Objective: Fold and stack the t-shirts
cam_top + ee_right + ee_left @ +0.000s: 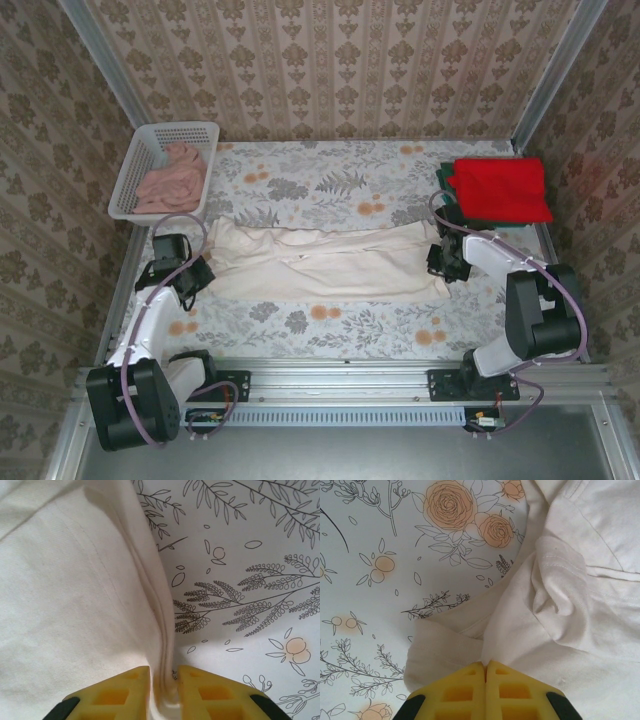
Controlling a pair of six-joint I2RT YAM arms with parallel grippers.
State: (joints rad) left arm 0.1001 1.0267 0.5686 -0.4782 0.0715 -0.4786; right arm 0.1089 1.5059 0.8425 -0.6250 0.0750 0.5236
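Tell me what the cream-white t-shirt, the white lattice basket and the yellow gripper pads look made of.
Cream-white t-shirt: soft matte cloth, likely cotton; it creases and shows stitched hems. White lattice basket: rigid moulded plastic, judging by its even grid walls. Yellow finger pads: matte moulded rubber or plastic with recessed pockets; which one is unclear.

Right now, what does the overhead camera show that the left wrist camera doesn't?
Overhead view: the whole scene, with the white basket holding pink cloth, the red shirt lying on the dark green shirt at far right, and the right gripper at the right end of the cream shirt. Left wrist view: a close-up of the left gripper shut above that shirt, with stitched seams and wrinkles. Both: the cream shirt and the flowered table cover.
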